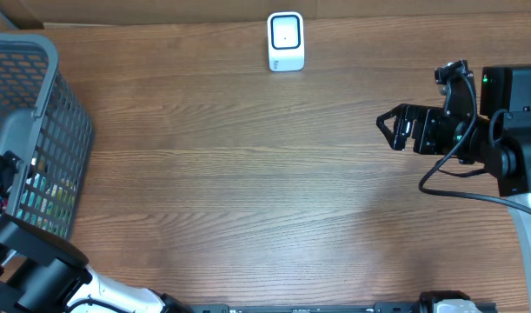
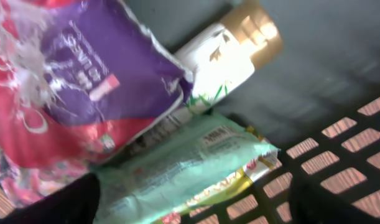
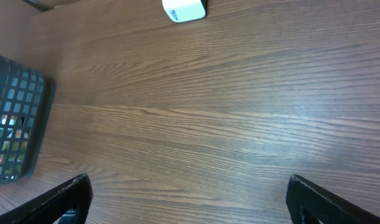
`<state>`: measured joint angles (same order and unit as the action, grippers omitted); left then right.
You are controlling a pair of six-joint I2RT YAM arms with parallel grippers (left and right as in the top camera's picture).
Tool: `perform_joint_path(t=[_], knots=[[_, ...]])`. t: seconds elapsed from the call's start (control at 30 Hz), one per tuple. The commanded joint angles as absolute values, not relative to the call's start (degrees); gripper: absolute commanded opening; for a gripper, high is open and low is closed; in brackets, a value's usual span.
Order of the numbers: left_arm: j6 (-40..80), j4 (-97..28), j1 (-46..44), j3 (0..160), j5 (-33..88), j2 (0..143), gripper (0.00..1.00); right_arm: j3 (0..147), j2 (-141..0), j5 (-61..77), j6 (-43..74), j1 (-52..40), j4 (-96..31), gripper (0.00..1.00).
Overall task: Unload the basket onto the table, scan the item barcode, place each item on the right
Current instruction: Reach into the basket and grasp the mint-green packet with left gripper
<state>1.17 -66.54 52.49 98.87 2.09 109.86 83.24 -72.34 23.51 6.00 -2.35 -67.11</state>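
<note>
Left fingers blurred, straddling overlapping packets in basket.

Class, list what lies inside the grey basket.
Inside the basket: a purple-and-pink bag, a white bottle with a gold cap, and a pale green packet. Whatever lies beneath them is covered.

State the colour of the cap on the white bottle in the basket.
Gold cap, best in left wrist view.
</note>
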Motion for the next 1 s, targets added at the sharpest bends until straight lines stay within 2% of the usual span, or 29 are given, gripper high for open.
perform_joint_path(t=[0.0, 0.2, 0.3, 0.6, 0.63, 0.7, 0.73, 0.8, 0.97], knots=[[-5.58, -66.04, 52.05, 98.7, 3.51, 110.26, 0.93, 84.71, -72.44, 22.98, 6.22, -2.57, -66.98, 1.0], [-12.73, -65.01, 51.99, 98.61, 5.61, 110.34, 0.9, 84.71, -74.28, 23.0, 6.22, -2.57, -66.98, 1.0], [-15.79, -65.36, 51.99, 98.61, 5.32, 111.24, 0.84, 84.71, -76.12, 23.03, 6.24, -2.57, -67.09, 1.0], [-16.53, -68.4, 51.92, 98.61, 3.6, 116.79, 0.76, 84.71, -80.49, 23.24, 6.28, -2.57, -68.12, 1.0], [-16.56, -68.51, 51.94, 98.61, 3.38, 117.03, 0.72, 84.71, -80.73, 23.24, 6.28, -2.57, -68.07, 1.0], [-16.56, -68.23, 51.94, 98.63, 1.26, 117.1, 0.57, 84.71, -80.82, 23.24, 6.26, -2.57, -68.03, 1.0], [-16.56, -68.12, 51.94, 98.63, 0.34, 117.1, 0.42, 84.71, -80.82, 23.22, 6.26, -2.57, -67.99, 1.0], [-16.53, -68.1, 51.92, 98.63, -0.58, 117.1, 0.05, 84.71, -80.82, 23.22, 6.26, -2.57, -67.79, 1.0], [-16.14, -67.61, 51.46, 98.94, -0.36, 117.1, 0.04, 84.71, -80.82, 23.22, 6.26, -2.57, -67.81, 1.0]])
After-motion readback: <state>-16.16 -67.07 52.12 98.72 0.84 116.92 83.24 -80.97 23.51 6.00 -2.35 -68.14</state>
